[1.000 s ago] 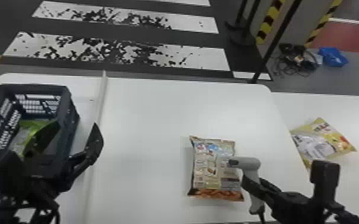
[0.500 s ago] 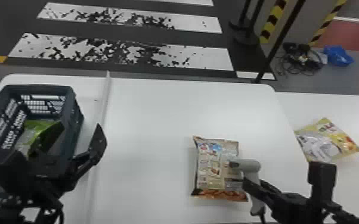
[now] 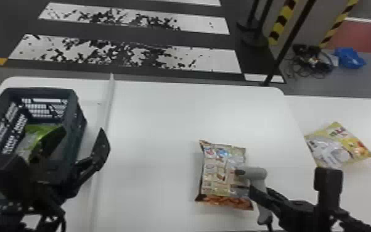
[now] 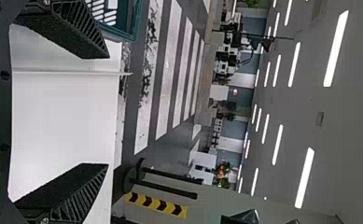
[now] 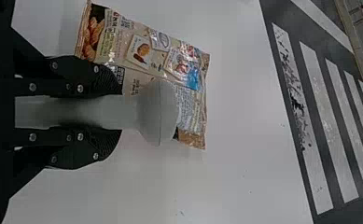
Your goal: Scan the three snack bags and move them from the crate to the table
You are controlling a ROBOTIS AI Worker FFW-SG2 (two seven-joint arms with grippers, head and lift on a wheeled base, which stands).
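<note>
My left gripper [image 3: 81,140] is over the near right part of the dark crate [image 3: 81,123], its two fingers wide apart; in the left wrist view the gripper [image 4: 97,112] holds nothing. Inside the crate lies a green snack bag [image 3: 34,132], partly behind a finger. A brown and beige snack bag [image 3: 217,172] lies flat on the table [image 3: 163,123]. My right gripper [image 3: 257,191] is shut on the grey scanner [image 3: 255,173], whose head is above that bag's right edge. In the right wrist view the gripper [image 5: 116,112] clasps the scanner's handle [image 5: 123,112]. A yellow snack bag [image 3: 337,145] rests at the right.
A thin raised strip [image 3: 104,114] runs across the table between the crate and the brown bag. A second white surface [image 3: 299,108] adjoins at the right. Beyond the far edge stand dark poles, with cables and a blue bag [image 3: 349,58] on the floor.
The whole head view has shifted slightly to the right. The left gripper stays open by the crate, and the scanner remains in the right gripper over the brown bag.
</note>
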